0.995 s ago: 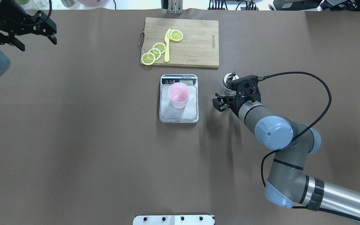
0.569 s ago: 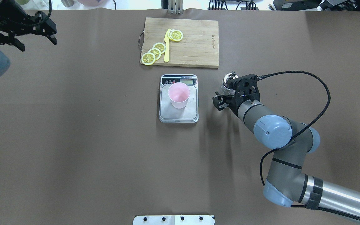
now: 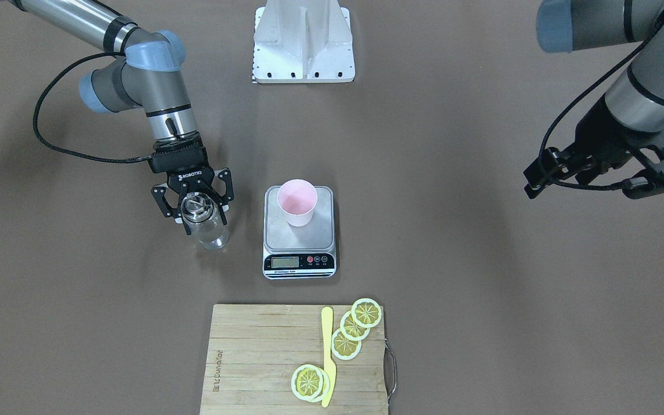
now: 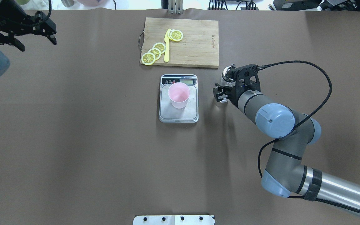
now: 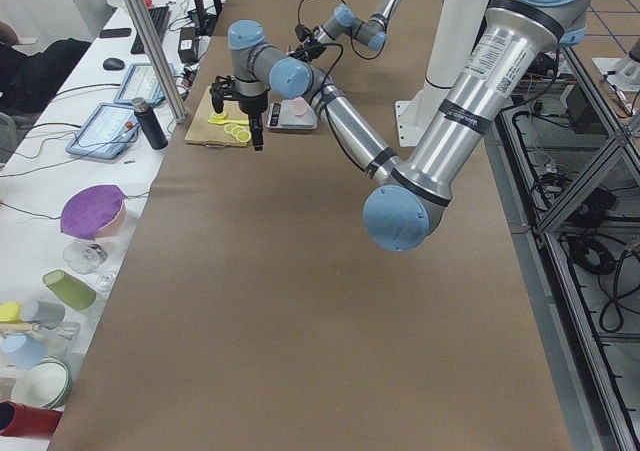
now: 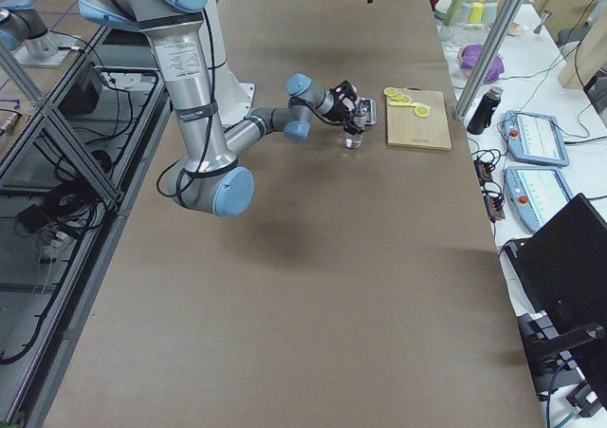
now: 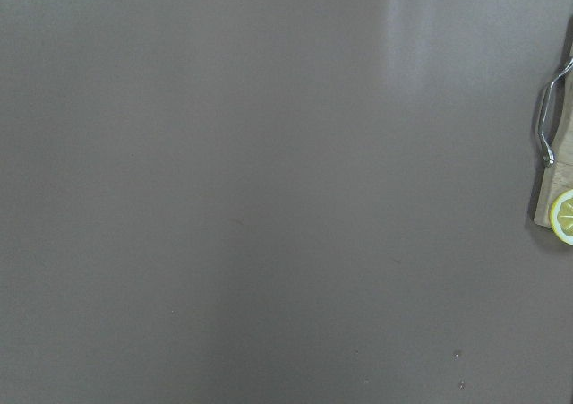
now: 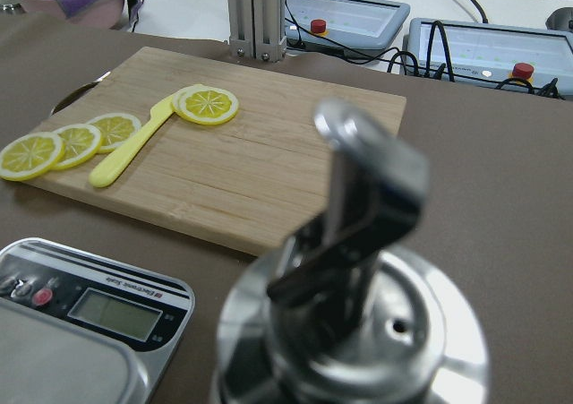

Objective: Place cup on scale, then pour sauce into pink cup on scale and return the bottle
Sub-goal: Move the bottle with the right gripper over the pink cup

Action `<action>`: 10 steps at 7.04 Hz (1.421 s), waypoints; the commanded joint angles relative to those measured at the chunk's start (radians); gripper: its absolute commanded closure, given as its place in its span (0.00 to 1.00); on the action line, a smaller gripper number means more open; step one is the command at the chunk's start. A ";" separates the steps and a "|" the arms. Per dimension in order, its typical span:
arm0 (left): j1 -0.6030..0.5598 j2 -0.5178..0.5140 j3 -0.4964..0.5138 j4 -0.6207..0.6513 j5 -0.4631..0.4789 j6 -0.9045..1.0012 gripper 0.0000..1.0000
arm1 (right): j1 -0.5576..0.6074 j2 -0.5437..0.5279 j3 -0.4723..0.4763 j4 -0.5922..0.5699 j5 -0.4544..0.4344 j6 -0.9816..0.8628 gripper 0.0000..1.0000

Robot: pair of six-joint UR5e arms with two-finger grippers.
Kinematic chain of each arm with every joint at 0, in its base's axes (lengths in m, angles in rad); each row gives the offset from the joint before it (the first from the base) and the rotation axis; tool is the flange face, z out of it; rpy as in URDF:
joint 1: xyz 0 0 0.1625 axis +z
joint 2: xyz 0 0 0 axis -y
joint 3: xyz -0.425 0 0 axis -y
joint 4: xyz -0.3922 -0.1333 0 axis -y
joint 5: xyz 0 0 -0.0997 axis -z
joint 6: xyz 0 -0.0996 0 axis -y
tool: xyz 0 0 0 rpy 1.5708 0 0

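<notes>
Overhead exterior, right pincer (image 4: 224, 85) gripping bottle (image 4: 225, 80), shifted toward cutting board (image 4: 195, 43), left pincer (image 4: 38, 43) wide.

Robotics lab: the left arm (image 5: 470, 101) and right arm (image 4: 273, 120) stand over a brown-covered surface (image 4: 73, 140), flanked by aluminium framing (image 6: 57, 134) and control pendants (image 8: 349, 14) with red stop buttons (image 8: 316, 26) on a side bench.

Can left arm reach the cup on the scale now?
Probably yes. The left tool is open and empty, with nothing standing between it and the cup. The right tool holds the bottle on the scale's far side.
</notes>
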 commanded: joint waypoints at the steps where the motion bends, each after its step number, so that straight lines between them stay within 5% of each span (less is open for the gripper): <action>1: -0.001 0.008 0.003 0.000 -0.001 0.000 0.01 | 0.012 0.010 0.041 -0.049 -0.014 -0.017 1.00; 2: -0.001 0.008 0.009 0.000 -0.002 0.002 0.01 | 0.009 0.008 0.102 -0.165 -0.075 -0.111 1.00; 4: -0.002 0.008 0.009 0.000 -0.005 0.006 0.01 | -0.116 0.032 0.238 -0.506 -0.346 -0.338 1.00; 7: -0.005 0.031 0.025 -0.005 -0.002 0.009 0.01 | -0.211 0.151 0.229 -0.895 -0.561 -0.398 1.00; 10: -0.004 0.031 0.070 -0.037 -0.004 0.009 0.01 | -0.214 0.155 0.165 -0.950 -0.683 -0.531 1.00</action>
